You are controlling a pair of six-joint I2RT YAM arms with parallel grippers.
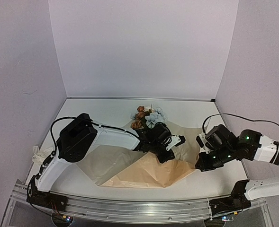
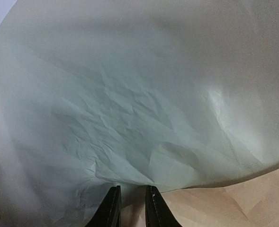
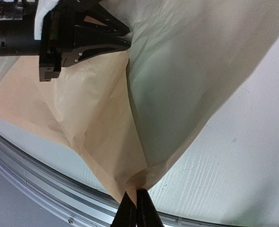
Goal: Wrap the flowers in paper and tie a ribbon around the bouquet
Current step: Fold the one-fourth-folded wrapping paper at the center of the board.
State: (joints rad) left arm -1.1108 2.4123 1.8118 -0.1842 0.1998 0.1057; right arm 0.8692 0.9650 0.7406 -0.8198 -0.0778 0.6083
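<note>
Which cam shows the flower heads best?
Top external: the pale blue and brown-orange flower bunch lies in plain sight at the far edge of the tan kraft paper sheet. Both wrist views show paper but no blooms.

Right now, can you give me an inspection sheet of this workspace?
Surface: white table, partly under the paper.
Job's things: paper creased, one side raised; flowers at its far edge; likely the ribbon bunched at the table's left edge.
Clutter: nothing seen.
Grippers: left gripper at the raised fold, grip unclear; right gripper shut on the paper's near right corner.
Cables: black cable looping above each arm.
Surroundings: pale walls; metal rail along the near edge.
</note>
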